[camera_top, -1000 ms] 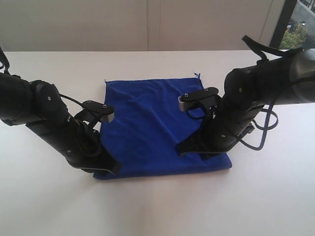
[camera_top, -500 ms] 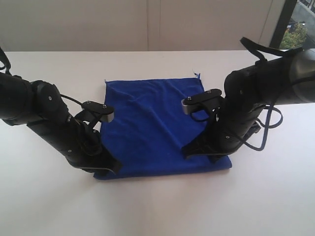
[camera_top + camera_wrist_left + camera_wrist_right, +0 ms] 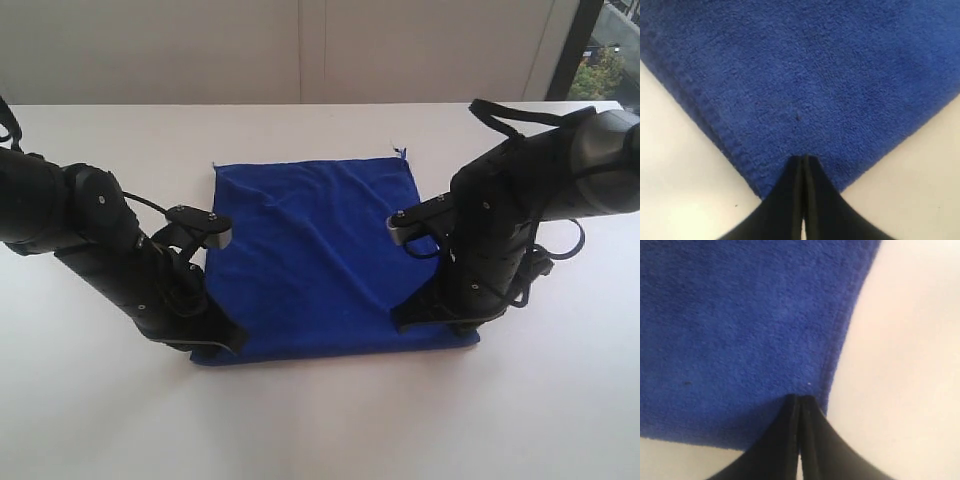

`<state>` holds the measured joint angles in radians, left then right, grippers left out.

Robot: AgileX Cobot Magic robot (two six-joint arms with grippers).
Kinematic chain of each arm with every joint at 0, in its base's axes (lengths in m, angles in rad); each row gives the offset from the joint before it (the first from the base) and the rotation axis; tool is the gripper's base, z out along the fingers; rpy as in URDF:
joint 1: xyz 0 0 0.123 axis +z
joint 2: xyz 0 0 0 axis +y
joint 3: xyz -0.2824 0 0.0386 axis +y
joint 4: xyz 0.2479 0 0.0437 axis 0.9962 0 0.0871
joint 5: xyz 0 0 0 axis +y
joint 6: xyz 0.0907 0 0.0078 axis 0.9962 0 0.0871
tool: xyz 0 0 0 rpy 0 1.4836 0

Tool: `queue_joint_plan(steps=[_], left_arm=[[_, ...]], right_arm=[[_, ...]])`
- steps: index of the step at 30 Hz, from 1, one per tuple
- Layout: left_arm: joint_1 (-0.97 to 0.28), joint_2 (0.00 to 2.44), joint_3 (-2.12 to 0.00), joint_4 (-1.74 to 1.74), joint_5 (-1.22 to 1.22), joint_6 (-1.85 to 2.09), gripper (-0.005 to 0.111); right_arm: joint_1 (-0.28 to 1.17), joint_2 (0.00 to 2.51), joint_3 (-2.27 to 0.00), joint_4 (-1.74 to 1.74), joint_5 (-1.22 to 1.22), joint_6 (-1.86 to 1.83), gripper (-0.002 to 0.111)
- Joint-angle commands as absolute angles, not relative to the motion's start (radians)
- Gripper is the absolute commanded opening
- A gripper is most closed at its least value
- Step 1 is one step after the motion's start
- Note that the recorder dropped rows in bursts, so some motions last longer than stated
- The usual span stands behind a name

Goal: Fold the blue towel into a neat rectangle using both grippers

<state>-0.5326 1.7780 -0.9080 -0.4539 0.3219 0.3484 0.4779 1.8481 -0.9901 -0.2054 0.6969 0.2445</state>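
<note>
The blue towel (image 3: 310, 250) lies spread flat and roughly square on the white table (image 3: 320, 420), with a few soft creases and a small tag (image 3: 401, 152) at its far right corner. My left gripper (image 3: 205, 347) is shut, its tips (image 3: 803, 159) resting on top of the towel (image 3: 805, 75) at the near left corner. My right gripper (image 3: 450, 322) is shut too, tips (image 3: 799, 397) down on the towel (image 3: 740, 315) just inside its hemmed right edge, near the near right corner. No cloth shows between either pair of jaws.
Bare white tabletop (image 3: 670, 165) surrounds the towel on all sides (image 3: 910, 340). A pale wall (image 3: 300, 50) runs behind the table's far edge, and a window (image 3: 605, 50) is at the far right. Thin black cables (image 3: 545, 255) loop off the right arm.
My right gripper has slid rightward along the towel's near edge toward the corner, and that corner has shifted slightly right with it. The left arm has stayed put.
</note>
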Motion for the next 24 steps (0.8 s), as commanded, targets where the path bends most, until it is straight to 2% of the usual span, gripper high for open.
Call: queue_joint_plan(steps=[1, 24], left_arm=[[-0.532, 1.804, -0.897, -0.421, 0.345, 0.343, 0.000], [-0.520, 1.804, -0.898, -0.277, 0.331, 0.343, 0.000]], right_arm=[[0.468, 1.855, -0.987, -0.229, 0.737, 0.267, 0.000], [0.470, 1.855, -0.987, -0.067, 0.760, 0.209, 0.000]])
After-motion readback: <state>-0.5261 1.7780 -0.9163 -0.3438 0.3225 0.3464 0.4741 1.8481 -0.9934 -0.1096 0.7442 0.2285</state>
